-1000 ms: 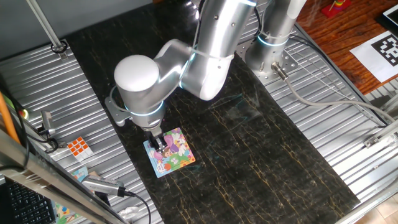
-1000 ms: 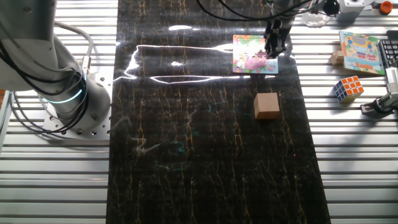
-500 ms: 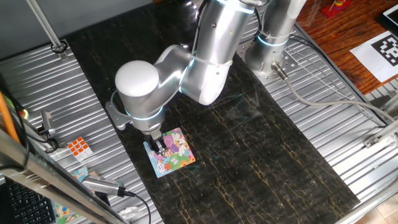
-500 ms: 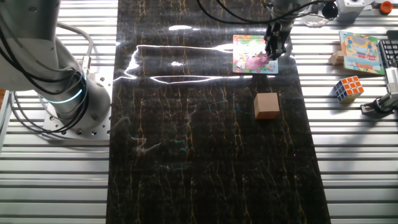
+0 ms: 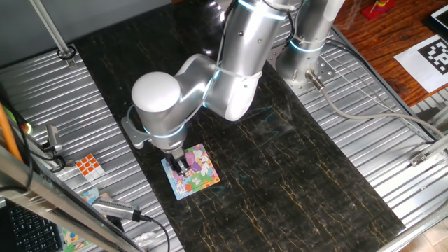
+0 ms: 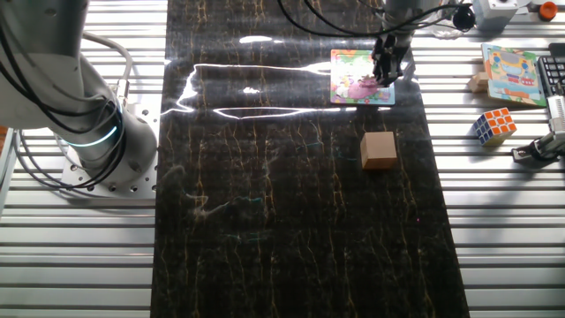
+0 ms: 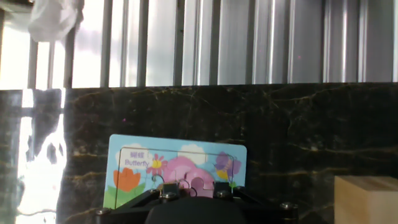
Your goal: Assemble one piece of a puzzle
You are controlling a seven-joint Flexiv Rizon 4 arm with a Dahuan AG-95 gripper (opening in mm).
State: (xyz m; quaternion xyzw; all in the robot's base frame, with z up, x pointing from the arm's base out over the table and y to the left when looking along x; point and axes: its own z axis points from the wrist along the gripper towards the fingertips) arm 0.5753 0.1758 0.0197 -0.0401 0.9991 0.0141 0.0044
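The puzzle lies flat on the dark marble mat, a small board with a light blue border and a cartoon picture; it also shows in the other fixed view and in the hand view. My gripper hangs straight down over its left part. In the hand view the gripper has its two fingertips apart. The pink-purple piece lies between them, flat in the picture and level with the board. I see no finger pressing on it.
A tan wooden cube stands on the mat close beside the puzzle and fills the hand view's lower right corner. An orange-and-white twisty cube and a second picture board lie on the ribbed metal beside the mat.
The arm's elbow has drifted slightly down and to the right. The gripper has stayed over the puzzle, sinking a little.
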